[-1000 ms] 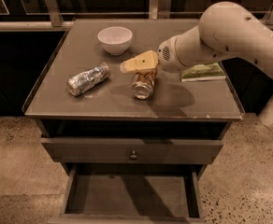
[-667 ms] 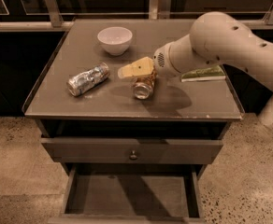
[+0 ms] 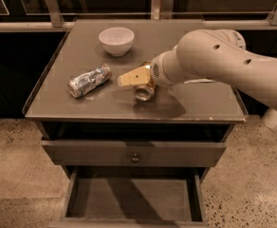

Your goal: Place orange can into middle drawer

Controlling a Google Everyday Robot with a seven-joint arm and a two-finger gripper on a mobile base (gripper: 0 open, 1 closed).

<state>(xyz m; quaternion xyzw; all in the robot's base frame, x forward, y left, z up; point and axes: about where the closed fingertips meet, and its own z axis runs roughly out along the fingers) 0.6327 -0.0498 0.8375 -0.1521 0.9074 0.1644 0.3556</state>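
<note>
Finding: over the last second the arm has lowered, bringing the gripper [image 3: 133, 78] from above the orange can [image 3: 144, 92] down against its upper side. The can has not shifted. It lies on its side on the bench [image 3: 209, 103], near the middle of the front edge, with one silver end facing forward. Whether the jaws are released or clenched on it cannot be told.

Assessment: this is the approach to the pick, and no lift has been made. The middle drawer [image 3: 133, 198] stands open below with nothing in it.
</note>
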